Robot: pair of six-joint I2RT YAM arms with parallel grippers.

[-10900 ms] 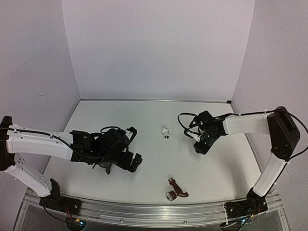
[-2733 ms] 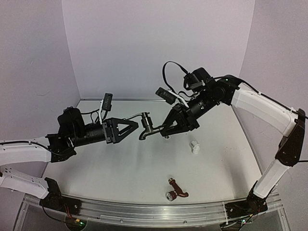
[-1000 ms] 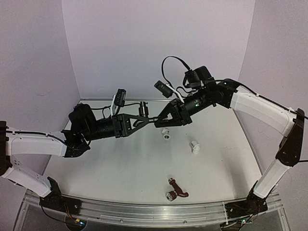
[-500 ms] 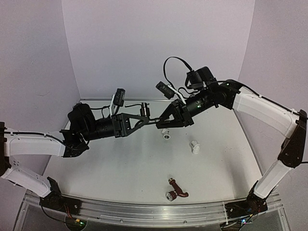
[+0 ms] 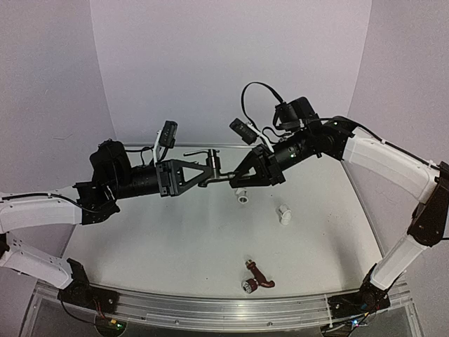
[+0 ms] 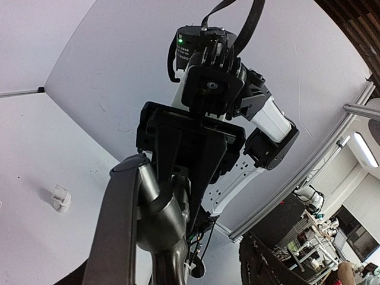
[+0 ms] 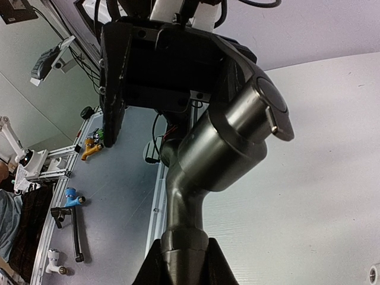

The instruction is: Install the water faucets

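Two arms meet in mid-air above the table (image 5: 175,239), with the dark grey faucet (image 5: 213,166) between them. Right gripper (image 5: 234,177): pinched on one end of this faucet, holding it clear of the surface. Left gripper (image 5: 206,173): fingers spread beside the faucet body. Reddish-brown faucet (image 5: 257,278): lying near the table's front edge. White elbow fitting (image 5: 241,194) and second fitting (image 5: 283,213): on the table behind it.
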